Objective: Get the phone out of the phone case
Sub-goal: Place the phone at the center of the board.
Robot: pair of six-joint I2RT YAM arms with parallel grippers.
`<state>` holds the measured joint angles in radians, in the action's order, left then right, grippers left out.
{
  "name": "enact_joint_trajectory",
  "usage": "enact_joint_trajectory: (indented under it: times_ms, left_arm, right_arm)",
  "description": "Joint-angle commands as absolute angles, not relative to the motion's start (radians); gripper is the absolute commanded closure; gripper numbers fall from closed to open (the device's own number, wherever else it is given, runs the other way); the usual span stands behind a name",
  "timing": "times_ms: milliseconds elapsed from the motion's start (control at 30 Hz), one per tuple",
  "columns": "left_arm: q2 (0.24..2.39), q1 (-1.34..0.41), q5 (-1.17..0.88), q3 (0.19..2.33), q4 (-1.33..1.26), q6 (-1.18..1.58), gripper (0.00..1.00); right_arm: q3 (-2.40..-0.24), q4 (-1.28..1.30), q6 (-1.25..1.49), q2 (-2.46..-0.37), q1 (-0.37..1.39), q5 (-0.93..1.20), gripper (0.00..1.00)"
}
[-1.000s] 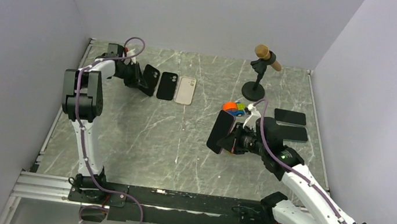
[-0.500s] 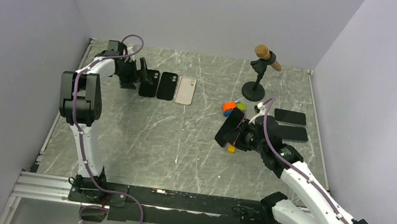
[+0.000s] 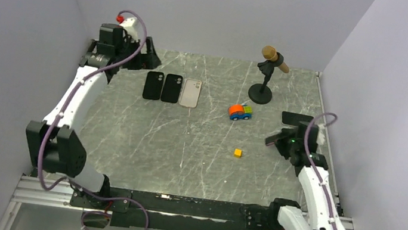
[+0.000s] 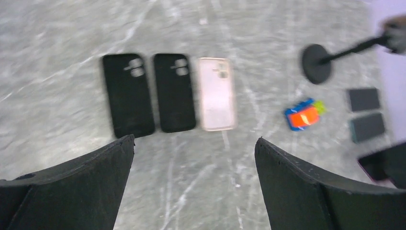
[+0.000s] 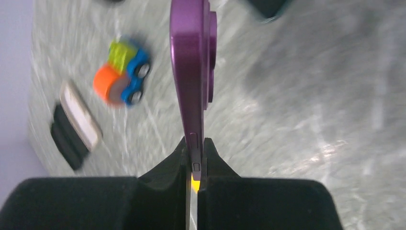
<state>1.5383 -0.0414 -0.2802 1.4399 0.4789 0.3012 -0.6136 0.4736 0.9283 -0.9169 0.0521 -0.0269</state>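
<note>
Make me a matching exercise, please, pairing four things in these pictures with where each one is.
Things:
1. purple phone
2. toy car
3. pale case
4. yellow block

Places:
A. lying flat right beside a black case
B. alone on a bare stretch of the table
C. clamped edge-on in the right gripper
D. near the base of the microphone stand

Pairs: 1-C, 2-D, 3-A, 4-B
</note>
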Motion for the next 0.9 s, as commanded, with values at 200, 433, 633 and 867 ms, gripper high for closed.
enact_joint_trajectory:
  times_ms: [200, 433, 633, 867]
  left_arm:
    - [1.392, -0.21, -0.5, 1.371, 0.339, 0.326, 0.01]
    - [1.352, -0.227, -0.556, 1.374, 0.325, 0.327, 0.01]
    - [1.326, -0.227, -0.582, 1.361, 0.297, 0.337, 0.01]
    - [1.351, -0.219, -0.629, 1.364, 0.29, 0.357, 0.01]
  right_arm:
    - [-0.483, 0.365, 0.894, -0.908, -0.552, 0.205, 1.0]
    - [-0.448, 0.236, 0.819, -1.065, -0.675, 0.389, 1.0]
    - [-0.407, 0.161, 0.84, -1.072, -0.682, 0.428, 0.95]
    - [-0.401, 0.174, 0.843, -1.075, -0.691, 0.417, 0.82]
